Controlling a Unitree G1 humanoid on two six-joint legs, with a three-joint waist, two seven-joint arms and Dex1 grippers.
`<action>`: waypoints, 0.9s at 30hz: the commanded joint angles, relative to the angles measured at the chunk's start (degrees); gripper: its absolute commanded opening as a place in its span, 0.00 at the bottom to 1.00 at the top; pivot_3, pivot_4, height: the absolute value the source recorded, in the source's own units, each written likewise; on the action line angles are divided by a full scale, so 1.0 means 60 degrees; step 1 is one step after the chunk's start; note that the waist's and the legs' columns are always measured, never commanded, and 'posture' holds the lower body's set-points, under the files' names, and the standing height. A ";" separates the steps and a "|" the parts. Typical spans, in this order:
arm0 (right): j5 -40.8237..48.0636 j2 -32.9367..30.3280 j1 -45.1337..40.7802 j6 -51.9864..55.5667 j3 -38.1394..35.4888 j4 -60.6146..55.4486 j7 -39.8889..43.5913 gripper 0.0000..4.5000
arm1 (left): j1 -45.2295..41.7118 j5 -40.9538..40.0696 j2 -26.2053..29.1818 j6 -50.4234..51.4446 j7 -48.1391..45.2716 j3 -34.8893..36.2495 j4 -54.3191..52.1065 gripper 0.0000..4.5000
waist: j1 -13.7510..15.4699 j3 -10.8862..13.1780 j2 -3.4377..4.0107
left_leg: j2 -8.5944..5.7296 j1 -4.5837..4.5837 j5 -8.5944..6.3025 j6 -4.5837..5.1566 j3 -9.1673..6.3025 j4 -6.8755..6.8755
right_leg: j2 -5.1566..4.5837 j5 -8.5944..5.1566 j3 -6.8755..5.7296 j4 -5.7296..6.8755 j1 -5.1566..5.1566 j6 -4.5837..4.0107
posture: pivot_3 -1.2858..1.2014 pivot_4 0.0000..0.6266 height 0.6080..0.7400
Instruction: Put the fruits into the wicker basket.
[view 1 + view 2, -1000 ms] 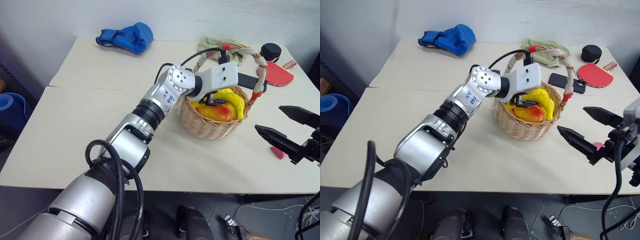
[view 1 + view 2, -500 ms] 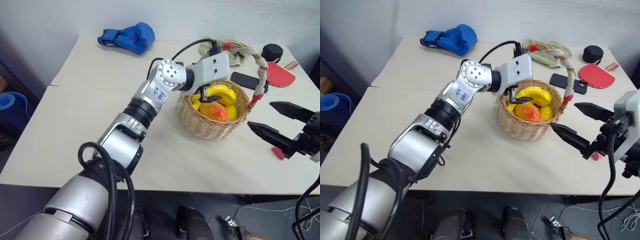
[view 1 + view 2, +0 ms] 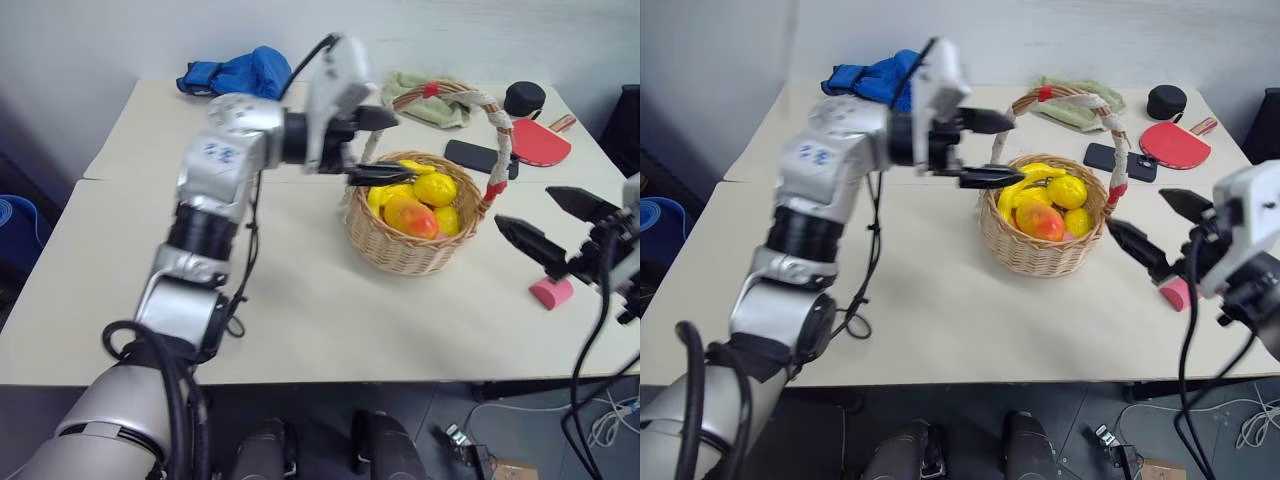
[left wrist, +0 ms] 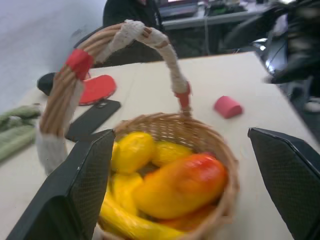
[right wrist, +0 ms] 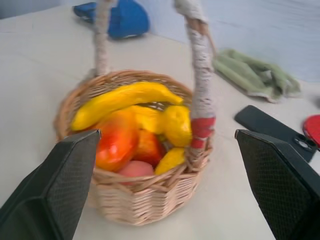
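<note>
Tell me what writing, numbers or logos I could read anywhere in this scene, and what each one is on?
Blue handwritten marks on the round silver joint of the left arm: too small and blurred to read.
No text can be made out on the wicker basket, the black phone or the red paddle.

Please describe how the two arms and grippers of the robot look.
The left arm is silver metal in jointed segments with black rings, a blue marking and black cables. The left gripper has a white housing and pointed black fingers; the right gripper has the same black fingers.
</note>
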 commanded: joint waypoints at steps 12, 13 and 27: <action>-0.2764 0.1837 -0.2675 -0.0803 0.1878 0.2987 -0.1320 0.87 | 0.2151 -0.2320 0.1677 0.1231 0.0826 0.1383 -0.3463 1.00 | 0.0039 0.0001 0.0007 | -0.0014 -0.0008 0.0010 0.0001 -0.0004 -0.0005 | 0.0004 0.0004 -0.0001 0.0007 0.0011 0.0008 | 0.52 0.24 1.00; -0.2803 0.1918 -0.2666 -0.0789 0.1873 0.3021 -0.1298 0.78 | 0.2170 -0.2333 0.1672 0.1209 0.0952 0.1377 -0.3485 1.00 | 0.0028 0.0001 0.0008 | -0.0013 -0.0007 0.0011 -0.0002 -0.0003 -0.0009 | 0.0007 0.0004 0.0001 0.0009 0.0009 0.0008 | 0.52 0.24 1.00; -0.2880 0.2414 -0.2408 -0.1055 0.1354 0.2584 -0.0775 0.05 | 0.1775 -0.2135 0.1610 0.0279 0.1548 0.0939 -0.2671 1.00 | 0.0032 0.0001 0.0009 | 0.0004 -0.0005 0.0018 -0.0023 0.0000 -0.0016 | 0.0042 0.0003 0.0024 0.0008 0.0005 0.0005 | 0.52 0.24 1.00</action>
